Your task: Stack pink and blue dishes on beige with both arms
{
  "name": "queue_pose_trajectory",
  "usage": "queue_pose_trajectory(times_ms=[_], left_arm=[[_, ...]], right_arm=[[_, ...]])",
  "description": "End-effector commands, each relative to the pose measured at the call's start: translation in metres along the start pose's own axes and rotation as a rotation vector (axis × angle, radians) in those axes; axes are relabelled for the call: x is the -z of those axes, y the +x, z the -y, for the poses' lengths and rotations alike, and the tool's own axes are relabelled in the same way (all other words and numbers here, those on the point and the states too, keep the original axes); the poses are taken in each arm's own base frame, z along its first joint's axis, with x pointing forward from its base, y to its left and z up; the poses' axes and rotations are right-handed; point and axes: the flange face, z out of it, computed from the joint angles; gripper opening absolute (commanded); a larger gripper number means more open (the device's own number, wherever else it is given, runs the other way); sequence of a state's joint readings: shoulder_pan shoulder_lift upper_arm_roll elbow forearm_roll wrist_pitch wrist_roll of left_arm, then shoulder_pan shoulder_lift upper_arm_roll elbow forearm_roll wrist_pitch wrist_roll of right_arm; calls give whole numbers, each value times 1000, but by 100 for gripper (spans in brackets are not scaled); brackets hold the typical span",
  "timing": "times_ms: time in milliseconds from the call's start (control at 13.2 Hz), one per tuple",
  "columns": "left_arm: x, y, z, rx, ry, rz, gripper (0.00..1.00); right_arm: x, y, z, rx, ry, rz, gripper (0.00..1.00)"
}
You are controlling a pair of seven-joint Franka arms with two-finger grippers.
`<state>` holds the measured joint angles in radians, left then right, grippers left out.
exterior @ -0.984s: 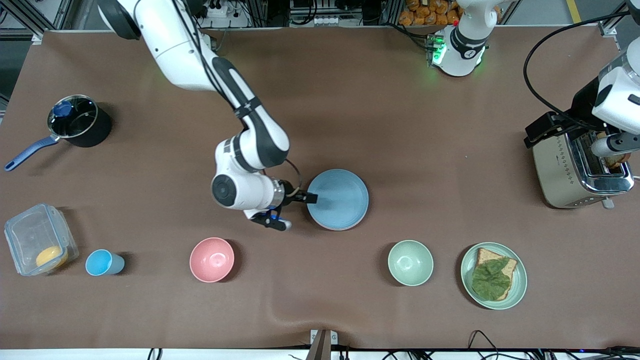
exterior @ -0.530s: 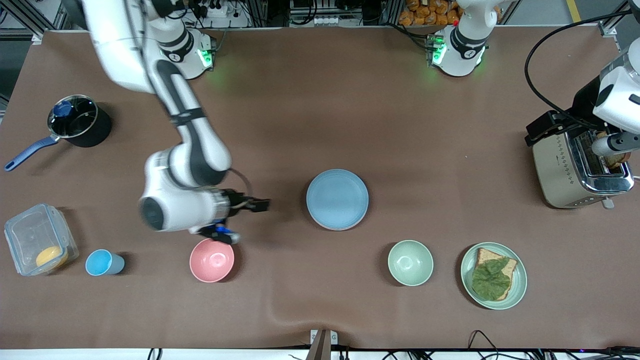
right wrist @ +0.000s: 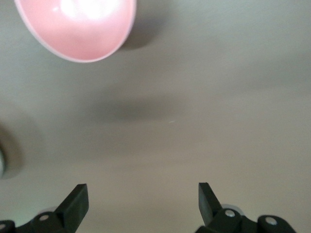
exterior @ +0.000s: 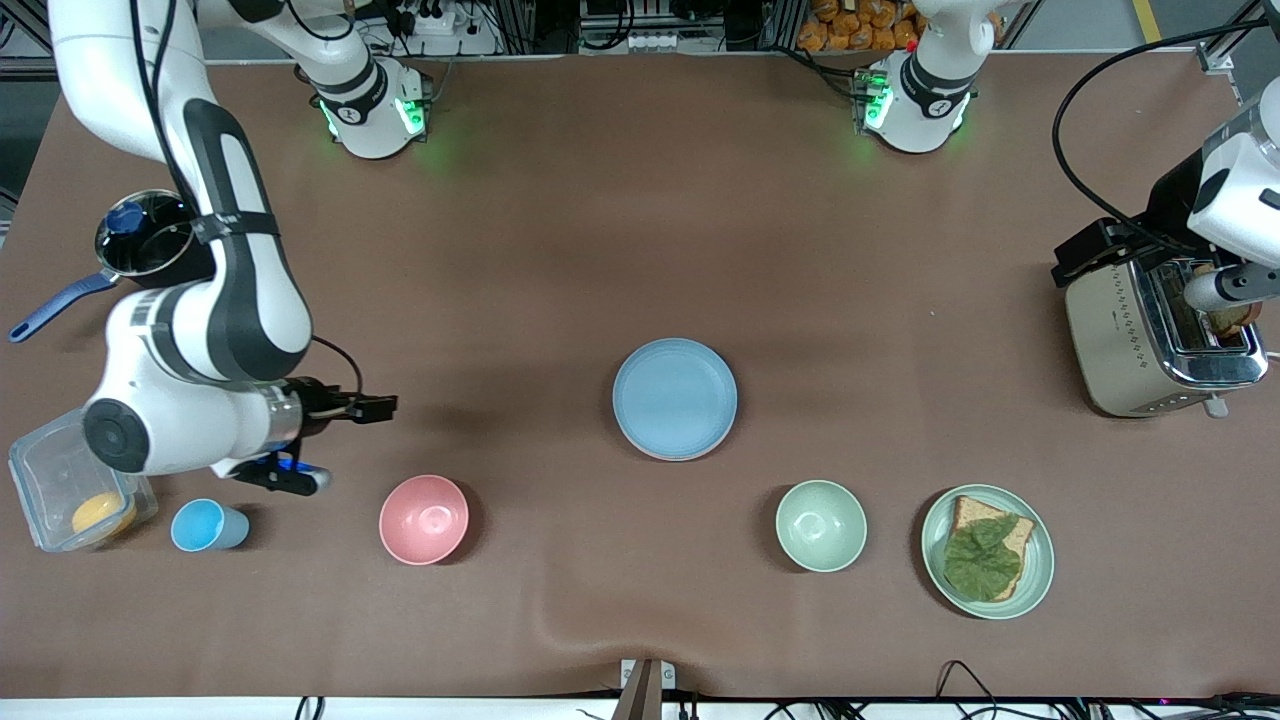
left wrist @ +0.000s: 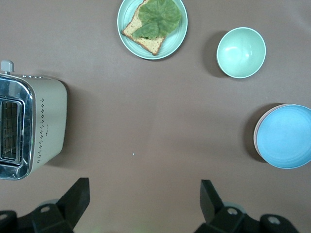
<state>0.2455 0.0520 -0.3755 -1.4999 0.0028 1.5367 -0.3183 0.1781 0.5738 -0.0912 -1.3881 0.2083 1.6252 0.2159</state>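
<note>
Front view: the brown surface (exterior: 900, 300) is shown carrying all items. The right arm (exterior: 215, 300) is extended over the right arm's end of the surface, and the left arm (exterior: 1235, 190) is held over the toaster (exterior: 1150, 335) at the left arm's end, where it waits.

The blue plate (exterior: 675, 398) is located at the middle of the surface, on top of a stack. In the left wrist view, a pink rim and a beige rim are seen under one edge of the blue plate (left wrist: 285, 136); the pink plate (left wrist: 258, 148) and the beige plate (left wrist: 254, 138) are otherwise covered.

The green plate with bread and a leaf (exterior: 987, 551) is set nearer to the front camera, toward the left arm's end, with the green bowl (exterior: 821, 525) just beside it. The pink bowl (exterior: 424, 519) is placed nearer to the front camera than the stack, toward the right arm's end. The clear container (exterior: 75, 480), the saucepan (exterior: 155, 245) and the small blue cup (exterior: 205, 525) are positioned at the right arm's end.

The right gripper (right wrist: 141, 196) is held above bare surface near the pink bowl; its fingers (right wrist: 75, 199) are spread wide and hold nothing. The left gripper (left wrist: 143, 196) is held high, its fingers (left wrist: 77, 194) likewise spread wide and empty.
</note>
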Motion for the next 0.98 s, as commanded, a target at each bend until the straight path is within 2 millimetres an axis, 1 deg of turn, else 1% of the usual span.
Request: queue_pose_trajectory(times_ms=[0, 76, 227, 378, 454, 530, 605, 681, 757, 832, 908], left_arm=[[10, -1, 3, -15, -2, -3, 100], [10, -1, 2, -18, -1, 0, 100], [9, -6, 0, -23, 3, 29, 100], [15, -7, 2, -27, 5, 18, 100], [16, -8, 2, -71, 6, 15, 100], [16, -8, 2, -131, 5, 15, 100], [17, -9, 3, -139, 4, 14, 100], [17, -9, 2, -135, 1, 16, 100], [18, -9, 2, -135, 3, 12, 100], [17, -9, 2, -146, 2, 16, 100], [16, -9, 2, -147, 5, 20, 100]], right_arm=[[51, -32, -29, 4, -70, -77, 100], [66, -42, -49, -17, -72, -97, 100], [99, -64, -80, -46, -79, -146, 100], [135, -92, -102, -32, -61, -198, 100], [154, -106, -118, -6, -53, -224, 100], [170, -123, -129, 19, -57, -227, 100], [181, -134, -137, 36, -96, -230, 100], [197, -149, -142, 31, -125, -260, 100], [211, -161, -148, 24, -115, -284, 100], [219, -174, -144, 34, -110, -285, 100], [226, -183, -130, 61, -115, -296, 100]])
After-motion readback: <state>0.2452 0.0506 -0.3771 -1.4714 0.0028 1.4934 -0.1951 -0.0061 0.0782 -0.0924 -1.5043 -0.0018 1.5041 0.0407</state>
